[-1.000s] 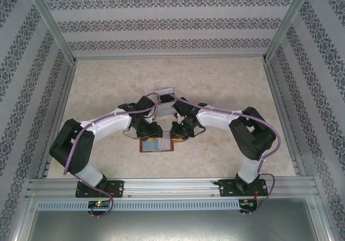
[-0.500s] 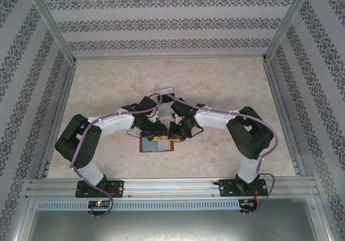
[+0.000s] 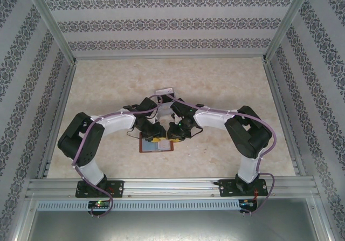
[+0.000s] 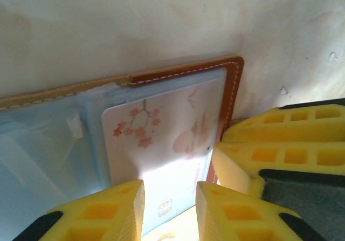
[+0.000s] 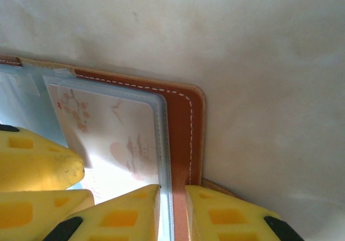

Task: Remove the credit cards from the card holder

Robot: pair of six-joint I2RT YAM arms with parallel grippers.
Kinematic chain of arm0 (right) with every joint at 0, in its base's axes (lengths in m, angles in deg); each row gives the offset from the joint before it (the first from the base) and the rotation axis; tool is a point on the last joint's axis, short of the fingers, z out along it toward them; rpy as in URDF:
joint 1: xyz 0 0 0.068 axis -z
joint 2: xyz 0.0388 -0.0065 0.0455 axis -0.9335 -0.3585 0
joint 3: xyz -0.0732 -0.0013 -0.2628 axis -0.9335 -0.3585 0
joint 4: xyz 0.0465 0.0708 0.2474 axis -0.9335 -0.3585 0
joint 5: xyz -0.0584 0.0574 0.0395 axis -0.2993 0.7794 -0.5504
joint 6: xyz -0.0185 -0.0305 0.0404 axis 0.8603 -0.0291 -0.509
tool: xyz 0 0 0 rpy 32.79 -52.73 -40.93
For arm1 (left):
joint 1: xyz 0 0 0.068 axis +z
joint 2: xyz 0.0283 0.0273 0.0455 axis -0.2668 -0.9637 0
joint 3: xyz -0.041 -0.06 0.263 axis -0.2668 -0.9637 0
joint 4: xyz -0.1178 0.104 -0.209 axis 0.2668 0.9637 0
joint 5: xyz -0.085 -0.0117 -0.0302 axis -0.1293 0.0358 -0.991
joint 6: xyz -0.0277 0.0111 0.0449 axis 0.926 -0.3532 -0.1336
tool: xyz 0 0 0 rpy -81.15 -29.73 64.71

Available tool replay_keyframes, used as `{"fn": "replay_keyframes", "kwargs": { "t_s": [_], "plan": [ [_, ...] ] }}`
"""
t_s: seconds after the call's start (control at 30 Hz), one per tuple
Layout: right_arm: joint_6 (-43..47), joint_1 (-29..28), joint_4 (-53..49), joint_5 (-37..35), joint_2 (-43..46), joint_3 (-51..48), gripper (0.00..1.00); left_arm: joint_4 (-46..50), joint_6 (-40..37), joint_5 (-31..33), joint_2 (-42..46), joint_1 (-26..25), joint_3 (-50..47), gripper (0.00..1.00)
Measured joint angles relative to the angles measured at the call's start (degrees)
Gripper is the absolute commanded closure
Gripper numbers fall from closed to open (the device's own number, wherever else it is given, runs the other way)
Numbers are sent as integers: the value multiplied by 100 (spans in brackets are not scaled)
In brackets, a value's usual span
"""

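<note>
Leather card holder [image 3: 156, 145] lies under left tool [image 4: 170, 191] and right tool [image 5: 172, 193].

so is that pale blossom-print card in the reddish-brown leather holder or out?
In: the pale blossom-print card lies under the clear pocket of the reddish-brown leather holder, sleeve edge bordering it. Near end: cannot tell.

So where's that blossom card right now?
In the left wrist view, the card sits tucked in the wallet's right end, beside its brown stitched edge, just beyond the left pincer.
</note>
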Motion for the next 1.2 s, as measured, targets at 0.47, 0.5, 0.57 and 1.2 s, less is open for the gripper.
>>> {"fn": "replay_keyframes", "kwargs": {
  "t_s": [0.47,0.5,0.57,1.2],
  "plan": [
    [2,0,2,0,0,0,78,175,-129,190,2,4,-2,70],
    [2,0,2,0,0,0,78,188,-151,192,7,4,-2,70],
    [2,0,2,0,0,0,78,203,-173,205,13,4,-2,70],
    [-122,0,157,9,57,0,94,229,-192,212,33,4,-2,82]
  ]
}}
